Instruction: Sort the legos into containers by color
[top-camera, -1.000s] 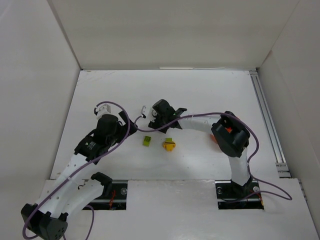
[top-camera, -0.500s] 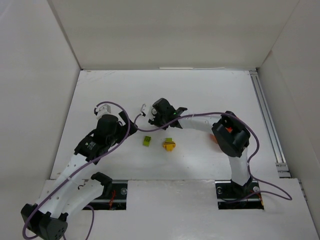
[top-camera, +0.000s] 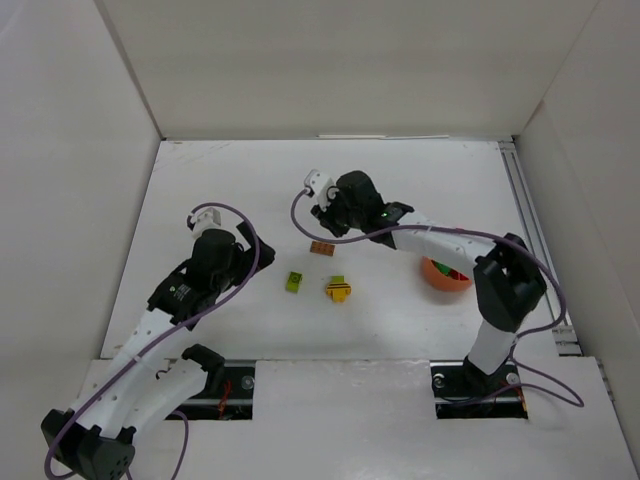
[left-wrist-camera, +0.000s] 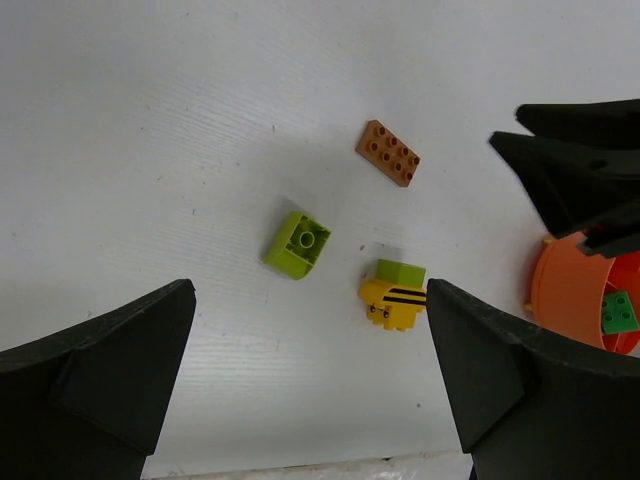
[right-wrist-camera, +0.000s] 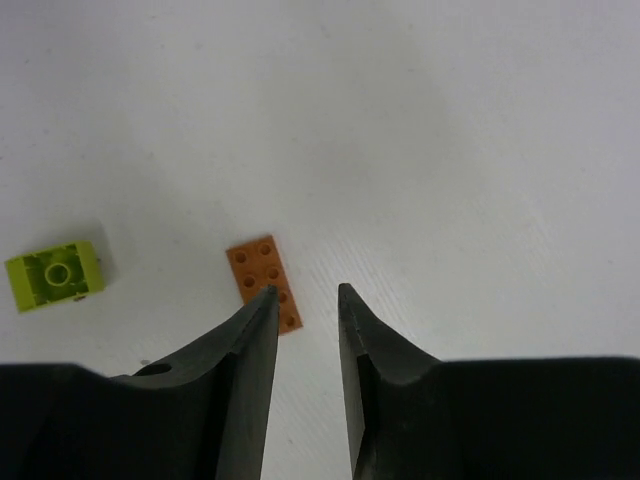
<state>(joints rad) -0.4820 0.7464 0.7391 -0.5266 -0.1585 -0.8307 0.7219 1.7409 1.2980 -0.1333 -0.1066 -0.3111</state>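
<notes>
Plainly, the coming grasp turns on one sideways offset. The orange-brown flat studded plastic plate (right-wrist-camera: 258, 265) lies on the white table (right-wrist-camera: 480, 150), not inside the gap of the right claw (right-wrist-camera: 306, 292) but at 9 o'clock of it in the right wrist view, with its near corner overlapped by the fingertip on that side. Its long axis runs from 11 to 5 o'clock there, so jaws closing from 9 to 3 would, in my judgement, take it across its short width once shifted toward 9.

Right claw: jaws narrowly apart, bare table showing between them, pinching nothing.

Left claw (top-camera: 207, 215): spread wide and empty, farther from the plate than the right one.

The round orange-red plastic bowl (top-camera: 432, 270) sits well apart from the plate, toward 4 o'clock in the top view.
</notes>
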